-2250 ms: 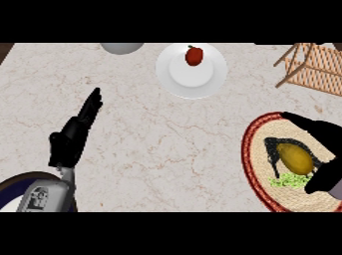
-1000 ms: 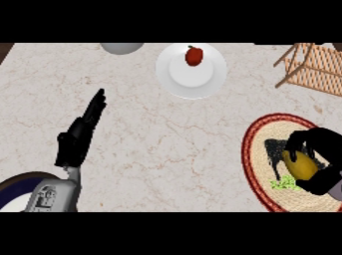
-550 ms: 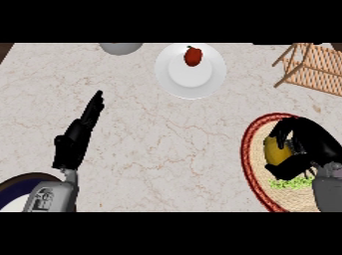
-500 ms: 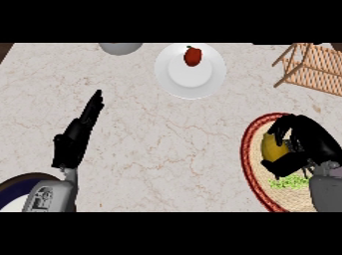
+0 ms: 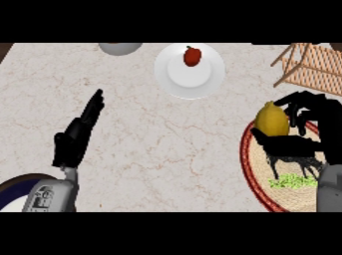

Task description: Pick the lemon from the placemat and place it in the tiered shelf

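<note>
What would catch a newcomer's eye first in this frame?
The yellow lemon at right, held in the curled right hand above the red-rimmed placemat. Next, the white plate at top centre with a small red fruit on it, and the wooden tiered shelf in the top right corner.

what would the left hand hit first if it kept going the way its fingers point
Probably the grey bowl at the counter's far edge; the left hand points up and slightly right, with bare counter between. Depth is unclear.
</note>
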Action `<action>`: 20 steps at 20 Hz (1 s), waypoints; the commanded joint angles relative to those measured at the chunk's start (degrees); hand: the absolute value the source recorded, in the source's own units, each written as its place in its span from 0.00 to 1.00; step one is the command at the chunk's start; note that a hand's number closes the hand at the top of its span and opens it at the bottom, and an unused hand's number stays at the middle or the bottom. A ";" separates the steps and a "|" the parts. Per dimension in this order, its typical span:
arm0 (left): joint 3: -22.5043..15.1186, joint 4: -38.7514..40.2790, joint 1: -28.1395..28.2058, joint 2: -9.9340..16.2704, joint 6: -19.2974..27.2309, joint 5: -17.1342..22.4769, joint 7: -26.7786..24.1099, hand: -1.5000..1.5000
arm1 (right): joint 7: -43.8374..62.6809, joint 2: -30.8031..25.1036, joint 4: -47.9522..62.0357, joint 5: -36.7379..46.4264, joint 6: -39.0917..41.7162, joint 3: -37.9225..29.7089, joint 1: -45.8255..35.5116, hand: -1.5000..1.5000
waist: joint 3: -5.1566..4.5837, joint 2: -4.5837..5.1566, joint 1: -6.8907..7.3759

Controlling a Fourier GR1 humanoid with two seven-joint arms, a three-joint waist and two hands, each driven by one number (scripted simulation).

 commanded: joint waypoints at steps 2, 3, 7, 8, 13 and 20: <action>-1.69 -2.22 2.27 -1.45 0.95 -0.99 0.87 0.50 | 10.43 0.11 -8.93 0.37 -1.56 -2.59 -6.66 1.00 | 0.00 0.11 0.55; -1.02 -0.91 -0.73 -1.13 1.24 -1.22 2.20 0.50 | 15.22 0.85 -14.78 1.65 -0.84 0.99 -5.08 1.00 | -0.02 0.06 0.14; 0.28 -1.83 -1.23 -0.04 -0.38 0.52 2.50 0.50 | 19.89 -7.54 -14.45 1.84 3.49 -6.43 -11.85 1.00 | -0.01 0.16 0.34; 1.32 -3.58 0.32 2.23 -1.65 0.97 2.11 0.50 | 21.32 -9.81 -14.40 1.85 4.35 -8.70 -13.58 1.00 | -0.02 0.09 0.49; 0.46 -2.86 -0.28 0.47 -1.55 1.25 3.66 0.50 | 18.59 -14.94 -10.31 1.51 1.12 -14.27 -16.46 1.00 | 0.04 0.26 0.62; 0.55 -1.95 1.90 0.88 -0.97 -0.05 -0.25 0.50 | 20.73 -25.46 -4.64 1.46 4.00 -18.04 -23.29 1.00 | 0.01 0.24 0.66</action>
